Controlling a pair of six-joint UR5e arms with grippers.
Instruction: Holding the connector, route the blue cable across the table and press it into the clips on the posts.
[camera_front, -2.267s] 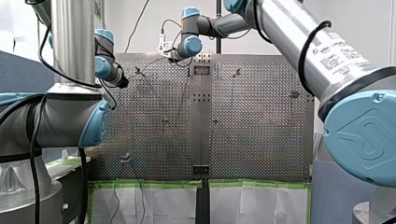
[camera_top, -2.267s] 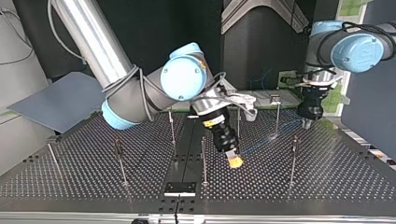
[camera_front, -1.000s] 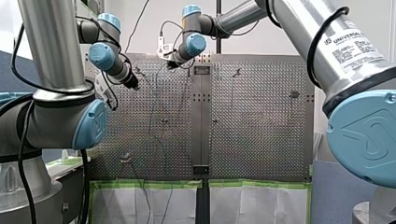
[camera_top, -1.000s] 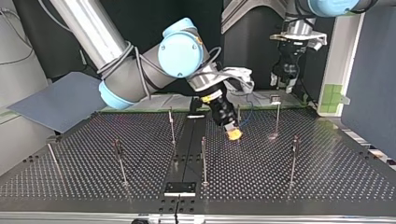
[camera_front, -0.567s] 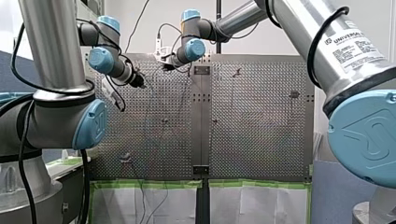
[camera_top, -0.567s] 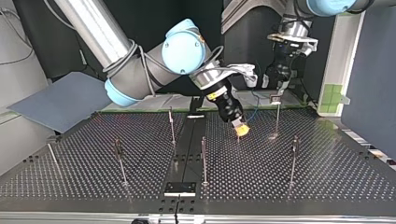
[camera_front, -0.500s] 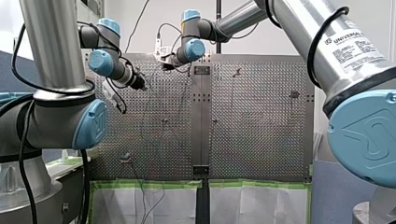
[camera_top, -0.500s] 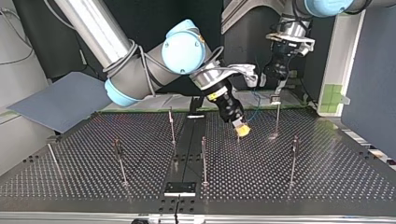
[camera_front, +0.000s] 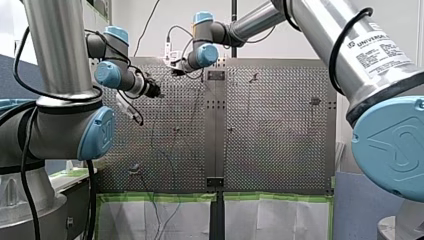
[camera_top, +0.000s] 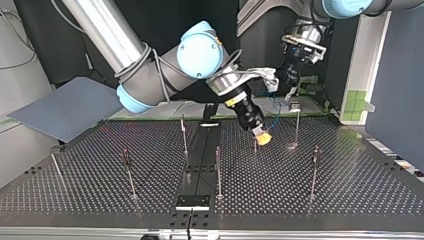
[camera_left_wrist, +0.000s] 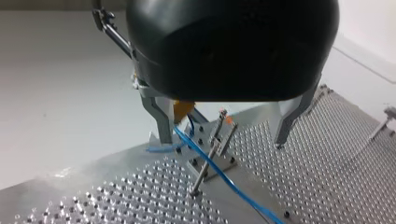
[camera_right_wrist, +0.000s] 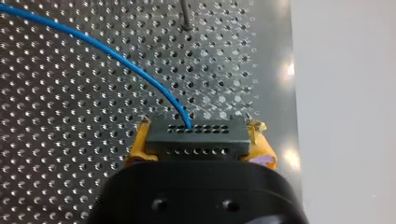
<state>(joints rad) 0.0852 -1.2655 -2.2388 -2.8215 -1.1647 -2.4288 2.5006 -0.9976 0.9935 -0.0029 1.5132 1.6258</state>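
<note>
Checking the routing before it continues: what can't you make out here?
Right wrist view: right gripper covers part of the connector.
Left wrist view: the blue cable runs off the edge, far end unseen.
Top view: clips on the posts too small to show seating.

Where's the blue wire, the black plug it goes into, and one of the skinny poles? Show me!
blue cable (camera_right_wrist: 98, 45): right wrist view, middle of its curve.
connector (camera_right_wrist: 196, 140): right wrist view, centre of its black face.
post (camera_top: 218, 172): top view, midway up its shaft.
</note>
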